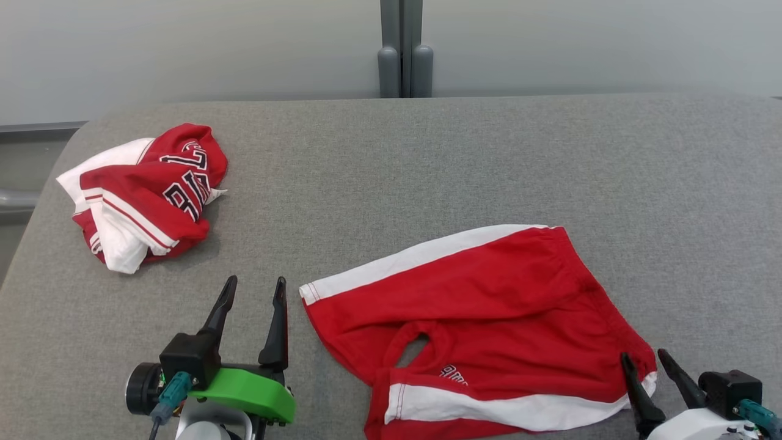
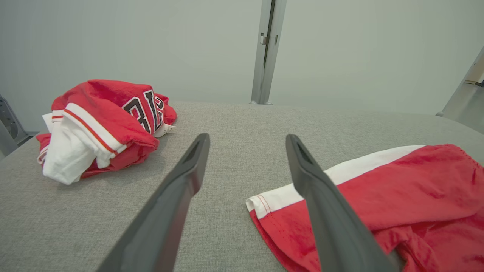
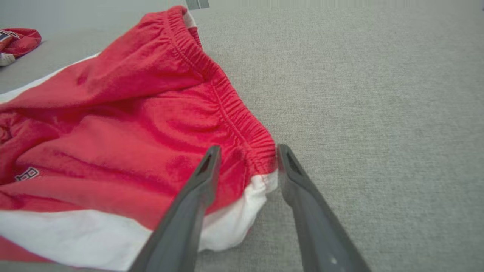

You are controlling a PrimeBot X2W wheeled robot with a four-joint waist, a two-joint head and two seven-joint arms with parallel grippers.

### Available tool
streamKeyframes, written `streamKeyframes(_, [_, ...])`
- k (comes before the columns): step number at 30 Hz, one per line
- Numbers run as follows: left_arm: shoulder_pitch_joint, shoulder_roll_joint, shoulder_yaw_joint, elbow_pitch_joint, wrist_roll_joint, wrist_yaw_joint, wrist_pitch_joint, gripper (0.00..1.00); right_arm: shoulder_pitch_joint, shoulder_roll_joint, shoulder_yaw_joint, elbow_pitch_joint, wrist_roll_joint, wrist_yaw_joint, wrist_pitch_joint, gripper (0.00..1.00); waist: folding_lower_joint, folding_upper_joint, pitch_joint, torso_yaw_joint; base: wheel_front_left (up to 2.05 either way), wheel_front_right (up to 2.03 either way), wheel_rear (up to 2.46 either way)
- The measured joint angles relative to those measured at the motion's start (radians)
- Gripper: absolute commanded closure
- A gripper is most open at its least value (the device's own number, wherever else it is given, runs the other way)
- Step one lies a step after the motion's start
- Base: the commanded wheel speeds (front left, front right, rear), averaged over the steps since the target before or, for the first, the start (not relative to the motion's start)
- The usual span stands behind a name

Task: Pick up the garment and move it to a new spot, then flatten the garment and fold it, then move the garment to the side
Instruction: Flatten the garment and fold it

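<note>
The right gripper (image 1: 643, 354) is open, one finger on each side of the waistband corner of the red shorts (image 1: 489, 305), not squeezing it. The left gripper (image 1: 256, 280) is wide open and empty, just beside the shorts' leg. The shorts lie spread on the gray table (image 1: 427, 153).

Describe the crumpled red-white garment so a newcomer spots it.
On the grey fabric table, look to the far left corner. A red and white garment with black lettering lies there. Unlike the red shorts with white side stripes spread flat at right, it is crumpled.
</note>
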Motion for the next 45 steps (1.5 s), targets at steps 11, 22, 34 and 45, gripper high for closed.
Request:
streamKeyframes(11, [0.012, 0.0, 0.012, 0.011, 0.012, -0.007, 0.0, 0.0, -0.041, 0.061, -0.025, -0.192, -0.123, 0.0, -0.012, 0.0, 0.0, 0.0, -0.019, 0.002, 0.0, 0.0, 0.0])
streamKeyframes(22, [-0.014, 0.0, 0.008, 0.112, 0.033, -0.021, 0.0, 0.0, -0.067, 0.094, 0.032, -0.269, -0.163, 0.0, -0.013, 0.0, 0.0, 0.0, -0.009, -0.029, 0.0, 0.0, 0.0])
streamKeyframes(34, [-0.184, 0.016, -0.017, 0.351, 0.052, -0.044, 0.0, 0.0, -0.117, 0.091, 0.057, -0.291, -0.163, 0.0, -0.013, 0.0, 0.0, 0.0, 0.062, -0.086, 0.0, 0.0, 0.0])
streamKeyframes(45, [-0.278, 0.016, -0.032, 0.56, 0.027, -0.048, 0.0, 0.0, -0.143, 0.088, 0.053, -0.292, -0.159, 0.0, -0.013, 0.0, 0.0, 0.0, 0.126, -0.135, 0.0, 0.0, 0.0])
